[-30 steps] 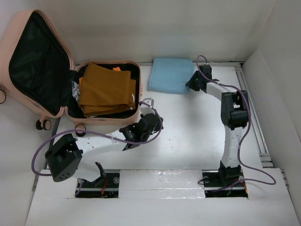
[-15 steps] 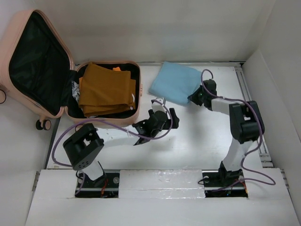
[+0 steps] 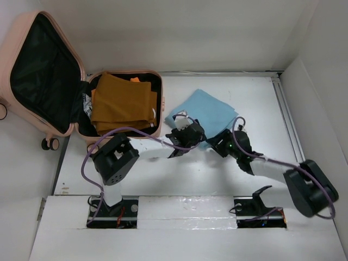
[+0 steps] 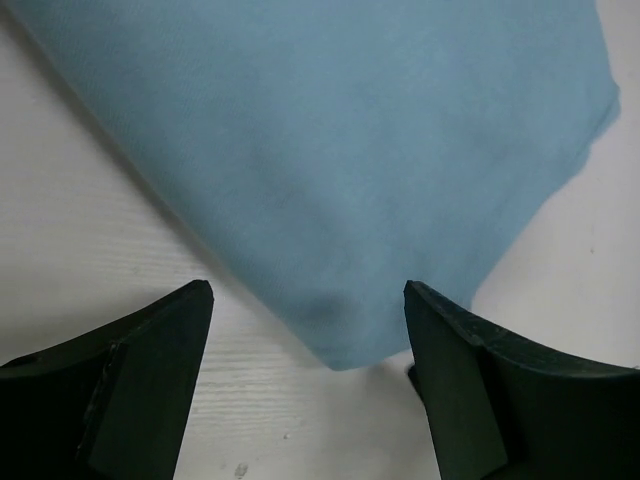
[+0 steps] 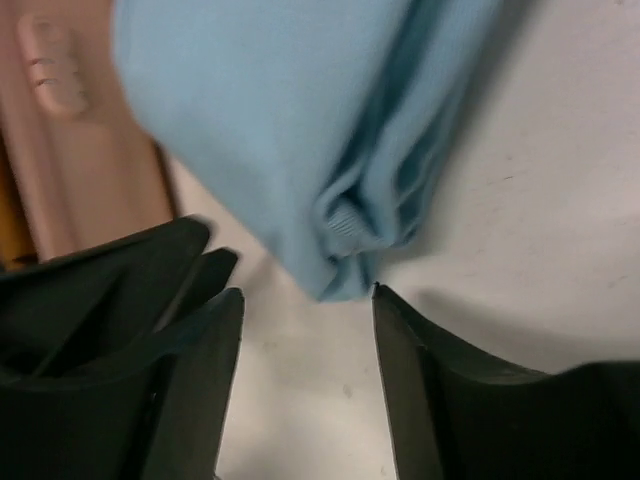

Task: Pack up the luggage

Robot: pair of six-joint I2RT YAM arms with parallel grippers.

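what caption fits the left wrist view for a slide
Open left gripper straddling a corner of the blue cloth on the white table

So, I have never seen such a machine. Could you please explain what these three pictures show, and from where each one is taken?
This is a robot with two thin white arms, bolted at the near edge of a white table. The wide picture comes from a fixed camera above and behind the arms. The other two come from small cameras on the wrists, so the dark shapes at the bottom are each arm's own fingers. At the far left is an open pink suitcase with a folded brown cloth inside. Beside it lies a folded light blue cloth. Both arms reach to its near edge. The left fingers and the right fingers are open at its corners, and nothing is held.
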